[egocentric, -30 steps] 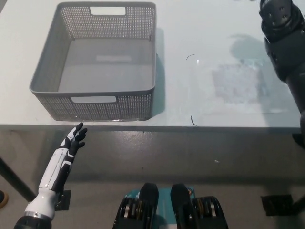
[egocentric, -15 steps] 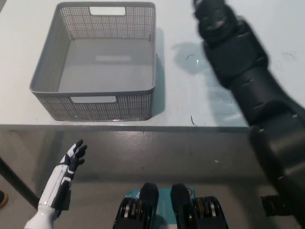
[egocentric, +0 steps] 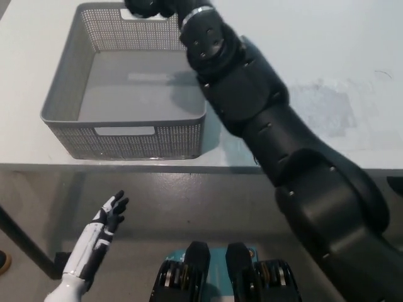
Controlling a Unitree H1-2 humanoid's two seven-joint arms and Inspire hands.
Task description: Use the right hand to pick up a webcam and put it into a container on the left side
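A grey perforated basket (egocentric: 69, 135) stands on the left part of the white table, and what shows of its floor is bare. My black right arm (egocentric: 252, 107) reaches diagonally from the bottom right across the table. Its hand (egocentric: 150, 7) is over the basket's far rim at the picture's top edge, partly cut off. Whether it holds anything is hidden. No webcam shows anywhere in view. My white left hand (egocentric: 111, 211) rests below the table's front edge at the lower left, fingers apart and holding nothing.
The white table (egocentric: 352, 75) stretches to the right of the basket, with a dull smudge on its surface near the right. Its front edge (egocentric: 126, 167) runs across the middle of the picture, with grey floor below.
My right arm has swung left from the table's right side to over the basket's far rim. The left hand has sunk slightly and drifted right.
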